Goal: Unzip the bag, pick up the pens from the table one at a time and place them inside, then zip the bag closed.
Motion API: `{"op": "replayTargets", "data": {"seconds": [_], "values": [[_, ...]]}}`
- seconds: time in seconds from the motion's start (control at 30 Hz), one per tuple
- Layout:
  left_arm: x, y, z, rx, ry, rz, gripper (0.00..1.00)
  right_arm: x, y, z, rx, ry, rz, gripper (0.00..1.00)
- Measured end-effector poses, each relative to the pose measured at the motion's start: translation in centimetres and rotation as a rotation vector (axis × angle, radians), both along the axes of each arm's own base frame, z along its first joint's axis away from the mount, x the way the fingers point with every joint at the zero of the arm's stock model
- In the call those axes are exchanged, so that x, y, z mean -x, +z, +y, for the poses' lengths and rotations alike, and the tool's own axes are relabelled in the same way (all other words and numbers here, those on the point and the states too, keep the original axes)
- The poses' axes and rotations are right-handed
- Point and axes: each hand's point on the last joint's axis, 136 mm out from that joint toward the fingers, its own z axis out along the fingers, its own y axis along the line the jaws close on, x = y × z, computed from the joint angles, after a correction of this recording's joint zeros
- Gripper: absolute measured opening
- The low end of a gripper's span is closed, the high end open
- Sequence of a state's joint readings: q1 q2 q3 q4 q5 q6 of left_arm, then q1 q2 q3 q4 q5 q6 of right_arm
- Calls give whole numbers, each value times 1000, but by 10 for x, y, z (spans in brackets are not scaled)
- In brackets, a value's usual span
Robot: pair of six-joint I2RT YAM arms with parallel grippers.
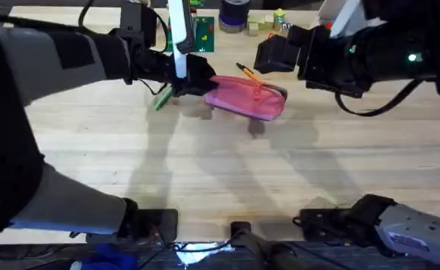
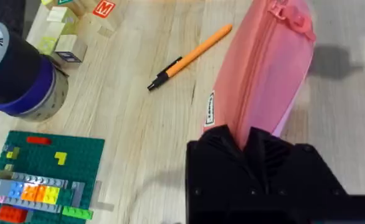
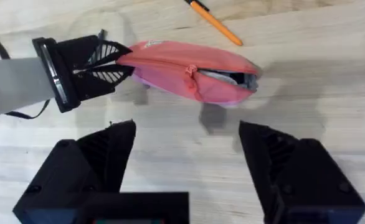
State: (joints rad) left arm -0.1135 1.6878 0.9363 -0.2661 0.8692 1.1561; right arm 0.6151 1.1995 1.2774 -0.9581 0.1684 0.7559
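The pink bag [image 1: 246, 97] hangs a little above the table [image 1: 220, 172], casting a shadow on the wood. My left gripper [image 1: 197, 79] is shut on its left end, as the right wrist view shows at the bag [image 3: 189, 78] and left gripper [image 3: 117, 62]. The zipper is partly undone, with a gap at the far end [image 3: 235, 78]. An orange pen [image 1: 248, 73] lies just behind the bag, and a green pen [image 1: 162, 99] lies under the left gripper. My right gripper [image 1: 269, 56] hovers behind the bag's right end, fingers wide open and holding nothing.
A green brick baseplate [image 1: 203, 34], a dark tape roll [image 1: 233, 15] and small wooden blocks [image 1: 269, 22] stand at the back of the table. The broad front half of the table is bare wood.
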Motion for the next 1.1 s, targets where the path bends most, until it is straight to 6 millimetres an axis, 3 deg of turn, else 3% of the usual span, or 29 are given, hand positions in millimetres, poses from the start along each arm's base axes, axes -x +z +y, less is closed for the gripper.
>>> {"op": "replayTargets", "data": {"seconds": [0.3,0.77,1.1], "values": [[0,0,0,0,0,0,42,0,-3,2,-5,3,13,996],[0,0,0,0,0,0,42,-9,-46,19,40,27,151,996],[0,0,0,0,0,-1,42,-23,-63,29,53,26,170,996]]}}
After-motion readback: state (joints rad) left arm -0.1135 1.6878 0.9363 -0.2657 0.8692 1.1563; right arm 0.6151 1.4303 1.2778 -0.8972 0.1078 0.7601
